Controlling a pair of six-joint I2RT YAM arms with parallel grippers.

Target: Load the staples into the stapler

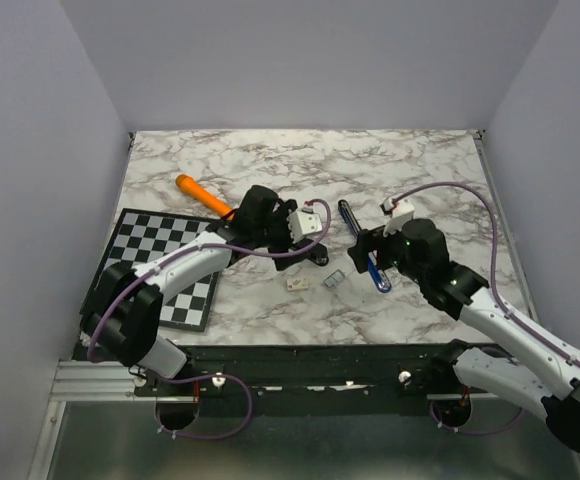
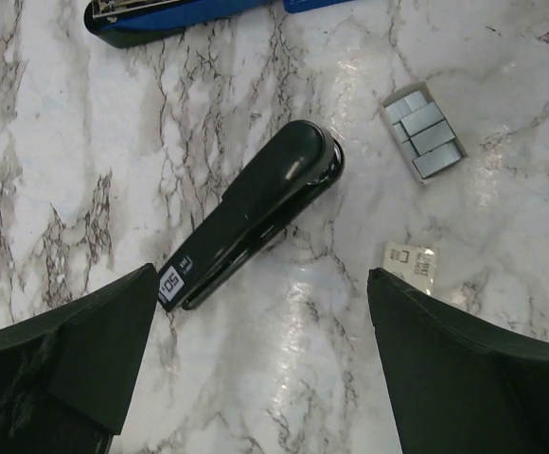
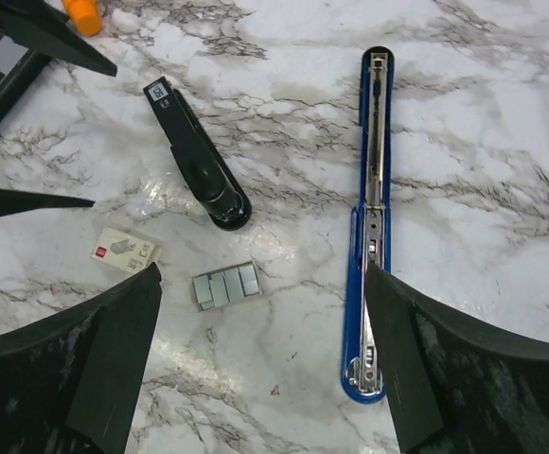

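A blue stapler (image 3: 374,218) lies opened out flat, its metal channel showing; it also shows in the top view (image 1: 362,245). The staples (image 3: 225,286) are several short grey strips side by side on the marble, left of it, also seen in the left wrist view (image 2: 424,134) and the top view (image 1: 334,281). My right gripper (image 3: 263,270) is open and empty, hovering above the staples and the stapler's near end. My left gripper (image 2: 261,274) is open and empty above a black stapler (image 2: 256,210).
A small whitish cardboard box (image 3: 123,250) lies left of the staples. The black stapler (image 3: 197,156) lies slantwise between the arms. An orange marker (image 1: 202,195) and a chessboard (image 1: 165,260) are at the left. Walls enclose the marble table (image 1: 420,170).
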